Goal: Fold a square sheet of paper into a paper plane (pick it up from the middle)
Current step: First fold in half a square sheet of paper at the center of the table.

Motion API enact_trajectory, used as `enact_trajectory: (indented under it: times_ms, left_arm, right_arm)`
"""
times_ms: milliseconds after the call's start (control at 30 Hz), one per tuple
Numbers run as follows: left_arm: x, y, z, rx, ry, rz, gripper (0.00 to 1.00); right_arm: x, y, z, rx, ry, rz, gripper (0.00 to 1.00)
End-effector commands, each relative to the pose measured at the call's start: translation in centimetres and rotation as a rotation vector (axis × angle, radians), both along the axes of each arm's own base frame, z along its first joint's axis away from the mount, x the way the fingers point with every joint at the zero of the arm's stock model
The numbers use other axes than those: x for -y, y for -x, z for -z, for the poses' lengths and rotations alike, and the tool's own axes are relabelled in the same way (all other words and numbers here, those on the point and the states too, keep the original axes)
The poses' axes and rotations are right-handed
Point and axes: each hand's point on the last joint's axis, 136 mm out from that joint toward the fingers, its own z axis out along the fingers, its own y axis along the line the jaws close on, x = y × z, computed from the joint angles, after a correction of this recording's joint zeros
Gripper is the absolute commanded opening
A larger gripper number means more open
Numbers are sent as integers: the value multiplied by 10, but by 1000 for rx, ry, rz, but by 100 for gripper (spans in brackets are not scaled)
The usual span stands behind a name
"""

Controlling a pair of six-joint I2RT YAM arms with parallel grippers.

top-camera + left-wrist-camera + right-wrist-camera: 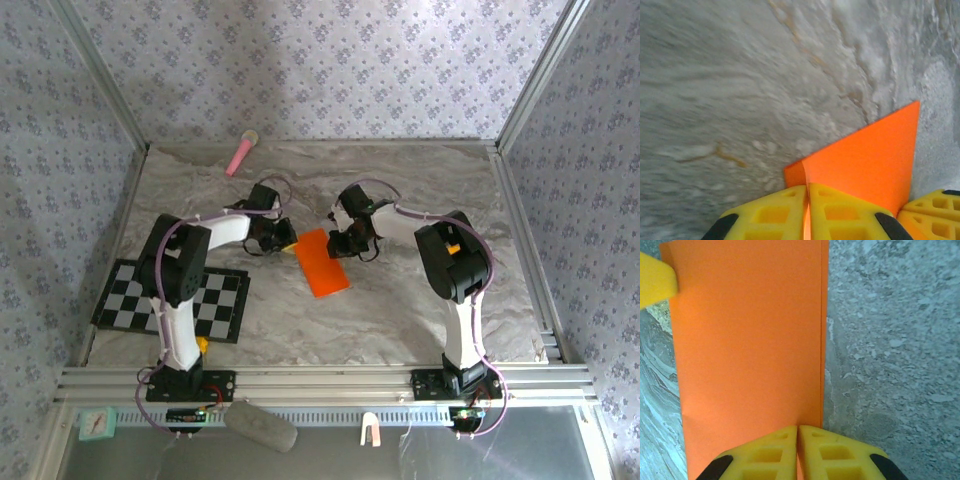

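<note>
the orange paper (pixel 322 263) sits near the middle of the desk (pixel 400 310), a narrow rectangle running at a slant from its far end, between the two arms, toward the near edge. in the right wrist view one long side shows two edges lying just off each other, so the sheet is doubled over on itself. both arms reach in to the far end of the paper. the left end effector (pixel 807 212) has its yellow fingers (pixel 770 215) pressed together with a thin line of orange caught between them, at a corner of the sheet. the right end effector (pixel 798 452) is likewise closed, its fingers meeting on the paper close to the doubled side. whether the held end is raised off the desk cannot be told. a black-and-white checkered mat (pixel 175 297) lies toward the near left corner of the desk, partly under the left arm, well apart from the paper. a pink stick (pixel 241 153) lies at the far edge, left of centre.
</note>
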Motion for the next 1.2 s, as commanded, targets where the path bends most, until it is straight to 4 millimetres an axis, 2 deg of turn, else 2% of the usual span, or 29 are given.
enact_trajectory:
  times_ms: [0, 167, 267, 333, 467, 600, 733, 833, 967, 1067, 1167]
  left_arm:
    - [-43, -10, 11, -1, -144, -33, 12]
    - [-30, -17, -30, 78, -80, 26, 13]
    - [-14, -13, -52, 113, -9, 51, 14]
    - [0, -7, -60, 119, 52, 67, 14]
    - [21, 7, -50, 77, 118, 84, 14]
    - [22, 14, -26, 37, 87, 76, 12]
    - [21, 16, -13, 16, 78, 61, 10]
    - [19, 20, -1, -10, 60, 57, 8]
    - [12, 27, 15, -51, 14, 43, 6]
    - [8, 29, 20, -58, -7, 36, 5]
    - [7, 30, 22, -61, -14, 34, 5]
  right_arm:
    - [50, 32, 62, -143, 242, 13, 12]
    - [48, 30, 60, -137, 236, 4, 12]
    - [43, 28, 56, -130, 219, -13, 12]
    - [40, 25, 53, -120, 203, -27, 12]
    - [32, 21, 46, -104, 166, -63, 12]
    - [20, 16, 34, -74, 97, -103, 12]
    - [8, 11, 18, -51, 49, -128, 12]
    - [1, 5, 2, -34, 5, -121, 13]
    - [-7, -1, -34, -19, -57, -22, 19]
    - [-13, 3, -57, 8, -87, 42, 23]
    - [-25, 19, -62, 1, -102, 73, 21]
